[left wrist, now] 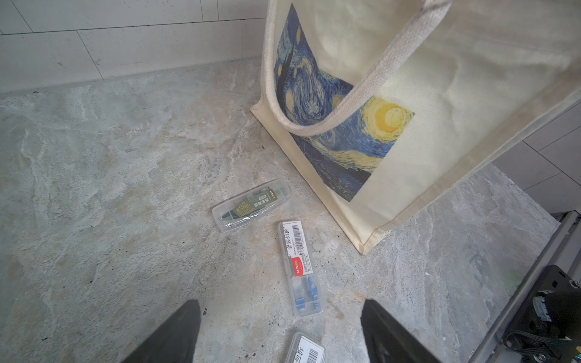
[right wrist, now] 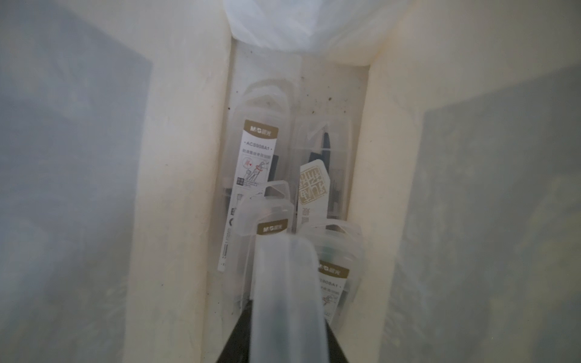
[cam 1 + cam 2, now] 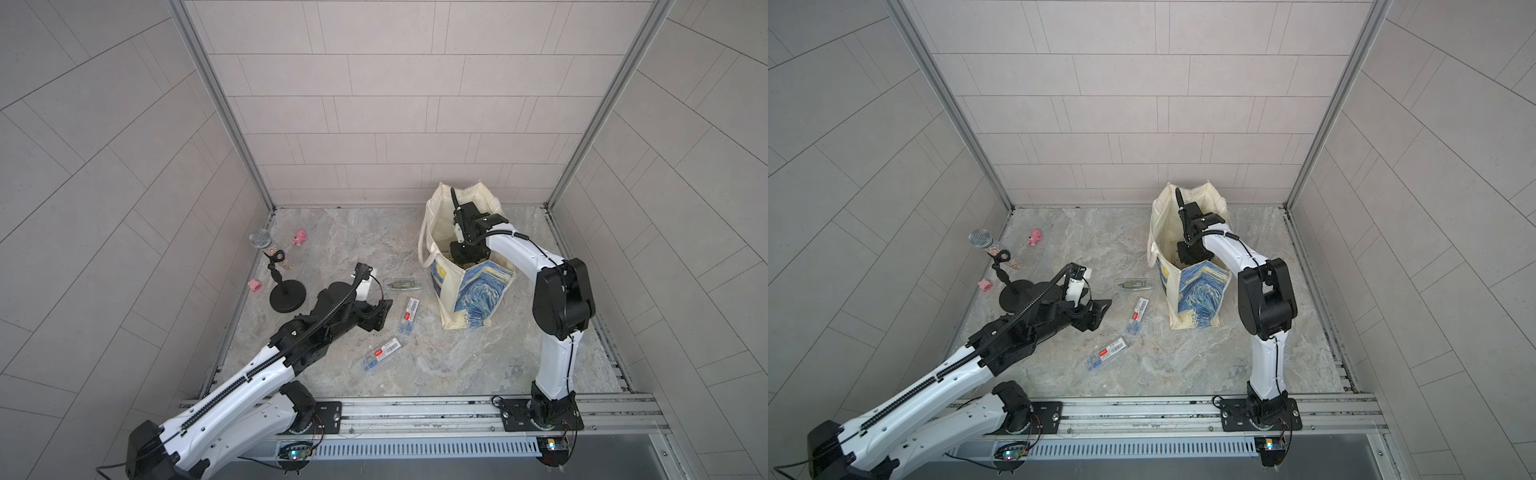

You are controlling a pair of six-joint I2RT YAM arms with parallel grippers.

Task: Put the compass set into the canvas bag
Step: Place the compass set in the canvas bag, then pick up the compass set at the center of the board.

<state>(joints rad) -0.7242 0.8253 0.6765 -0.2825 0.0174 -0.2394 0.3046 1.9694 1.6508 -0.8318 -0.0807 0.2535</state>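
The right gripper (image 2: 287, 317) reaches down inside the canvas bag (image 3: 478, 299), its jaws narrow around a clear compass set (image 2: 283, 270). The set's long axis runs straight down the bag, tabbed end pointing at the bag's floor, where other cases (image 2: 251, 176) lie lengthwise. Outside the bag, near its printed side, the left gripper (image 1: 281, 303) hangs wide, holding nothing.

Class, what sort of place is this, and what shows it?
Probably a robot test cell: left arm and right arm bolted to a metal rail, panel walls on an aluminium frame.
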